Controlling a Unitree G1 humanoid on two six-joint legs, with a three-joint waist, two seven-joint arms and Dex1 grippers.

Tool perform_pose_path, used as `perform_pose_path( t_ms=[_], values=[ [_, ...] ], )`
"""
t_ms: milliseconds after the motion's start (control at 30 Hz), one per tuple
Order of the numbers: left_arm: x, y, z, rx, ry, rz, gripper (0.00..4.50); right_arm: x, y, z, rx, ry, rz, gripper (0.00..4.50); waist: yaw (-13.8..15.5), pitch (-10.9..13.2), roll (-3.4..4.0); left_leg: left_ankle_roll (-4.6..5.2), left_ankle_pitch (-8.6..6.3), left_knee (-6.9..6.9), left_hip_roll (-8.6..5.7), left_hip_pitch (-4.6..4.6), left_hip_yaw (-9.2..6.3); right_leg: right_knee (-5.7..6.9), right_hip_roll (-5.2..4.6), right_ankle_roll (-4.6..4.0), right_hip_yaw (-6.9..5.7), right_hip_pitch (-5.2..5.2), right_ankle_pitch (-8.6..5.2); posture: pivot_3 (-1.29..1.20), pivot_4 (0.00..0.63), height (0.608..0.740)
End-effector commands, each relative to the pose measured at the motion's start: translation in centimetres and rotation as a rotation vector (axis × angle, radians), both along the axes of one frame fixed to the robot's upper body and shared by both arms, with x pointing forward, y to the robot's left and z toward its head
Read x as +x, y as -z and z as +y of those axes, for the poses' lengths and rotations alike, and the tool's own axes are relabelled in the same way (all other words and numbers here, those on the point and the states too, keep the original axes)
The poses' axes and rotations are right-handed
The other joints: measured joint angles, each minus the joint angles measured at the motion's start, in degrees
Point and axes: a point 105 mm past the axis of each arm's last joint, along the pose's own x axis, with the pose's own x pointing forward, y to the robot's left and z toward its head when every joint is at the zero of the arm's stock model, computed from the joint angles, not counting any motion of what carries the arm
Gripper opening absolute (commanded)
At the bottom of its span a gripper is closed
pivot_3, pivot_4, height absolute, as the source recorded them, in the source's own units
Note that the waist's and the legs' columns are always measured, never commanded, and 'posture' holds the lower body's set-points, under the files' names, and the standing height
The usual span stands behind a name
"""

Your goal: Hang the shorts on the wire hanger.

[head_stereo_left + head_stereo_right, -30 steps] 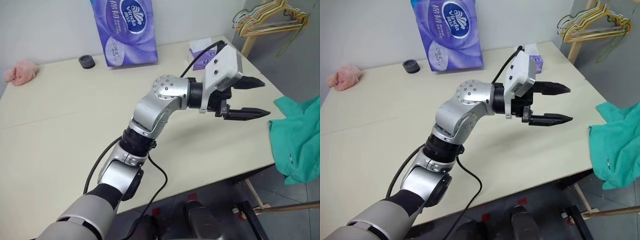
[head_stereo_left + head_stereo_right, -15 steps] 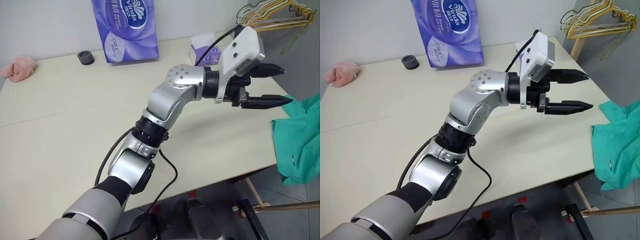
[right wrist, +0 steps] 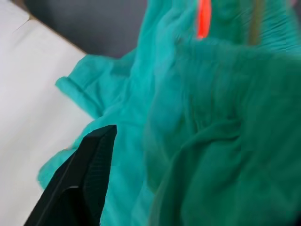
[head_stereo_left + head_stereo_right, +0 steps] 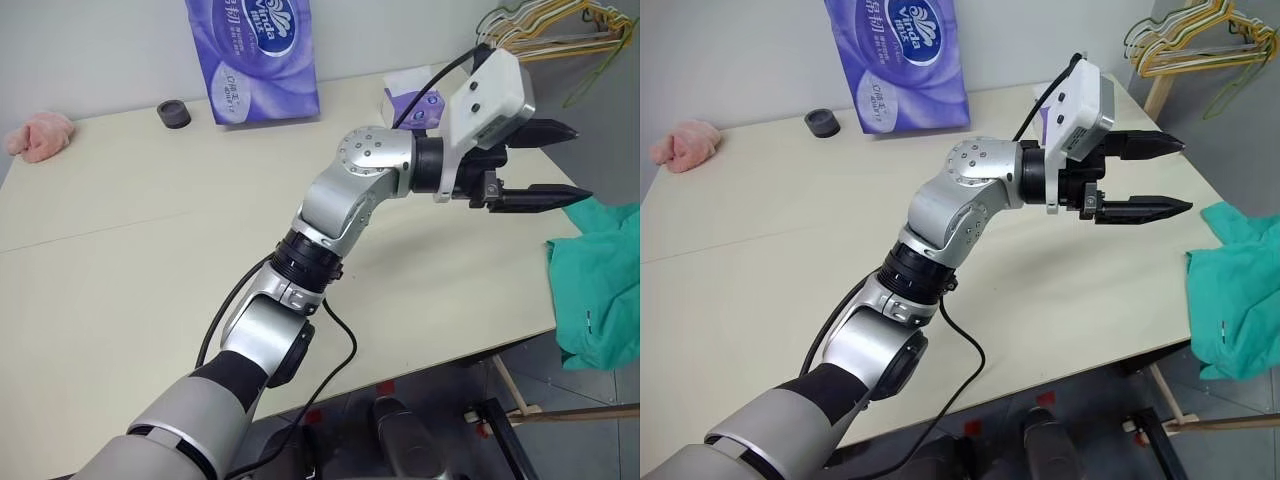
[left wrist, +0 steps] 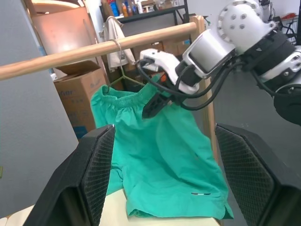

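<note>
The left gripper (image 4: 545, 160) is hovering with fingers spread and empty over the table's (image 4: 120, 250) far right. The right gripper (image 5: 157, 101), fingers parted, is at the shorts (image 5: 160, 155), hanging from the wire hanger (image 5: 117, 70) beyond the table's right edge.

— What do we have of the shorts (image 5: 160, 155)?

— We see teal-green soft fabric hanging from a wooden rod; the gathered waistband is uppermost and the legs drop down, the hem ending just past the table corner; an orange drawstring (image 3: 203, 19) shows near the waist.

— And the wire hanger (image 5: 123, 70)?

— We make out a thin wire hook over the rod above the waistband; the rest is possibly inside the cloth, though we cannot tell.
</note>
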Motion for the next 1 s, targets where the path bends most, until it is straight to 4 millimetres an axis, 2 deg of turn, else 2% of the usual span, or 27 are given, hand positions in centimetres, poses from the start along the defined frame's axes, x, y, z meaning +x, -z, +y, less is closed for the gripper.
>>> perform_pose_path(
  t_ms=[33,233,367,433,533,633,700,833,933,1000],
  values=[
    [-0.9,-1.1,-0.4,-0.026,0.032,-0.055,3.59,-2.3,-3.6,0.0,-0.14,0.105,-0.103,3.7,-0.06,0.0,0.01,0.0,0.0,0.0,0.0,0.0,-0.01,0.0,0.0,0.02,0.0,0.0,-0.01,-0.35,0.225,0.74],
    [-0.9,-1.0,-0.5,-0.027,0.037,-0.062,3.59,-2.9,-6.5,2.3,-0.326,0.126,-0.176,3.7,-0.37,-0.03,0.04,0.0,0.0,0.03,0.0,0.02,0.06,0.05,0.01,0.07,0.01,0.0,-0.01,-0.36,0.214,0.74],
    [-0.3,-0.6,0.0,-0.021,0.01,-0.067,3.59,-1.4,-10.2,7.6,-0.611,-0.013,-0.214,3.7,-1.03,-0.08,0.15,0.0,0.01,0.04,0.0,0.02,0.13,0.06,0.02,0.1,0.06,-0.02,0.0,-0.35,0.209,0.74],
    [0.2,-0.4,0.4,-0.02,-0.022,-0.06,3.59,-0.3,-10.8,9.4,-0.664,-0.078,-0.258,3.7,-1.43,-0.06,0.11,0.01,0.01,0.05,0.0,0.06,0.08,0.07,0.02,0.11,0.01,-0.04,0.0,-0.34,0.209,0.74],
    [2.5,1.1,2.4,-0.005,-0.162,-0.028,3.59,2.8,-9.6,13.5,-0.725,-0.288,-0.315,3.7,-2.05,-0.11,0.01,0.0,0.0,0.08,0.04,0.04,0.03,0.03,0.03,0.13,-0.02,-0.03,0.02,-0.32,0.204,0.74],
    [5.7,3.4,6.5,0.015,-0.399,0.046,3.59,5.9,-5.6,18.5,-0.701,-0.583,-0.359,3.7,-2.16,-0.11,0.01,0.0,0.01,0.1,0.09,0.07,0.04,0.12,0.01,0.11,0.03,-0.04,0.09,-0.28,0.195,0.74],
    [7.1,4.5,8.7,0.021,-0.53,0.077,3.59,6.8,-3.8,20.4,-0.679,-0.686,-0.394,3.7,-1.85,-0.11,0.03,-0.03,0.03,0.12,0.12,0.06,-0.09,0.28,-0.16,0.02,0.0,-0.11,0.15,-0.24,0.187,0.74],
    [9.5,6.4,13.2,0.011,-0.797,0.163,3.59,7.8,-1.4,22.7,-0.691,-0.806,-0.447,3.7,0.25,-0.12,0.02,-0.43,0.28,0.23,-0.08,-0.38,-0.21,0.99,-0.4,-0.02,-0.2,-0.8,0.17,-0.19,0.169,0.74],
    [11.3,8.9,19.8,-0.045,-1.183,0.214,3.59,9.4,2.3,26.1,-0.596,-0.967,-0.47,3.7,1.57,-0.66,-0.33,-0.47,0.3,0.26,-0.08,-0.37,-0.3,1.0,-0.46,-0.03,-0.26,-0.78,0.18,-0.12,0.144,0.74],
    [11.0,10.1,22.4,-0.058,-1.332,0.197,3.59,10.1,4.1,27.7,-0.552,-1.023,-0.48,3.7,1.92,-0.97,-0.53,-0.5,0.32,0.2,-0.01,-0.29,-0.36,1.04,-0.46,-0.04,-0.26,-0.75,0.18,-0.08,0.129,0.74]
  ],
)
